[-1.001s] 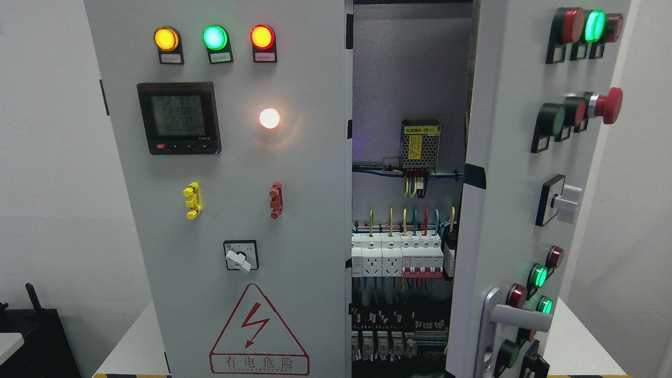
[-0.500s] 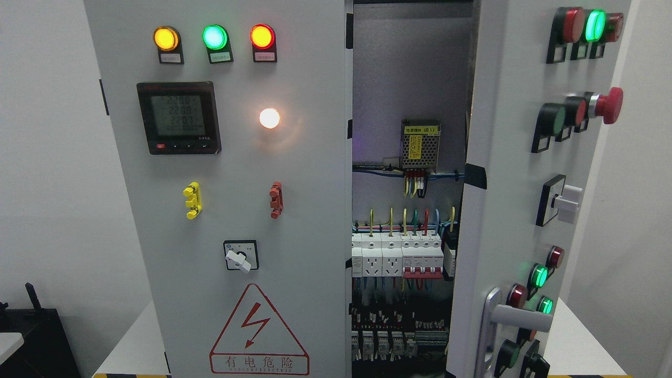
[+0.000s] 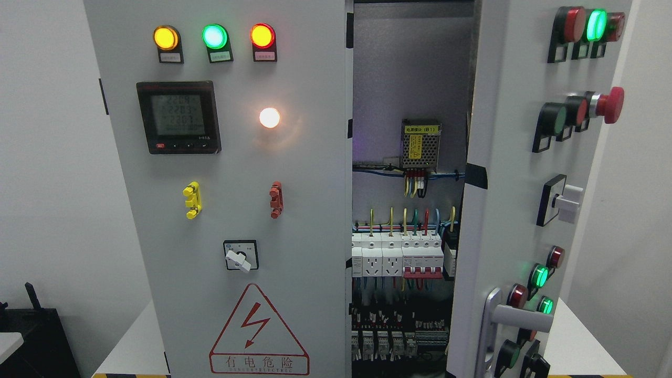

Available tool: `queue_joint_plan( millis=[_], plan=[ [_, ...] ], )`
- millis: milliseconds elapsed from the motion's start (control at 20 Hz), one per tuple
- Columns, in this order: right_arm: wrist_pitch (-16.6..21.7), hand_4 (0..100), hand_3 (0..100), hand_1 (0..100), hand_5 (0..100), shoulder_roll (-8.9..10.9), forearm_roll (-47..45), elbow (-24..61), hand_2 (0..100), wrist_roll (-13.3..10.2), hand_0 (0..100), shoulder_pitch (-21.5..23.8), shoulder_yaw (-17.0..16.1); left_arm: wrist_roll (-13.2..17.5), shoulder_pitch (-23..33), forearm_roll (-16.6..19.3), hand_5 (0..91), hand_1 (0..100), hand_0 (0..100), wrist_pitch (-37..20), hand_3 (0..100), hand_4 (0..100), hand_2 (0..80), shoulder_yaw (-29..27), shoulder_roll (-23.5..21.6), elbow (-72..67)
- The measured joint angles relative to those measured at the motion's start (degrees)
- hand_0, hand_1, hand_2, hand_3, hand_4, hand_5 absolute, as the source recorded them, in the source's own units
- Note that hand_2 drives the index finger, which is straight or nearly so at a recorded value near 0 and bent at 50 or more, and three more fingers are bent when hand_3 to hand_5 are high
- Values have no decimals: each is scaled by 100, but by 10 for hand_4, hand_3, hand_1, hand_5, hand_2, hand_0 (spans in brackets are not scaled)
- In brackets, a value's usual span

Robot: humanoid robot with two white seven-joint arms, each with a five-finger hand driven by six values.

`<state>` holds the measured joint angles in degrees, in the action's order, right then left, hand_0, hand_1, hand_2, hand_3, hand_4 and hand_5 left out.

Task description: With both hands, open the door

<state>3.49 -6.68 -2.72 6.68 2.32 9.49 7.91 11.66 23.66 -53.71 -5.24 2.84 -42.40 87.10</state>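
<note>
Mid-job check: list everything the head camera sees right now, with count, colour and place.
Cabinet: one, grey, centre.
Right door: one, grey, swung open.
Door handle: one, silver, door's lower edge.
Indicator lamps: three, yellow, green, red, top left.
Meter: one, black, below lamps.
Warning triangle: one, red, bottom.
Emergency stop: one, red, on the door.
Breakers and sockets: white row, inside.
Robot's hands: none in view.
</note>
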Motion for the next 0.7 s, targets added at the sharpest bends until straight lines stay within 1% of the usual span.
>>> queue_joint_plan(
  millis=[150, 350, 601, 701],
  plan=[
    [0, 0, 0, 0, 0, 0, 0, 0, 0, 0, 0, 0, 0, 57, -49, -303, 0, 0, 0, -213, 0, 44, 0, -2, -446, 325],
    [0, 0, 0, 0, 0, 0, 0, 0, 0, 0, 0, 0, 0, 103, -89, -567, 0, 0, 0, -455, 0, 43, 0, -1, -928, 669],
    [0, 0, 0, 0, 0, 0, 0, 0, 0, 0, 0, 0, 0, 193, -142, -869, 0, 0, 0, -530, 0, 43, 0, -2, -1358, 950],
    [0, 0, 0, 0, 0, 0, 0, 0, 0, 0, 0, 1, 0, 339, -161, -1031, 0, 0, 0, -531, 0, 43, 0, -3, -1518, 1040]
  ],
)
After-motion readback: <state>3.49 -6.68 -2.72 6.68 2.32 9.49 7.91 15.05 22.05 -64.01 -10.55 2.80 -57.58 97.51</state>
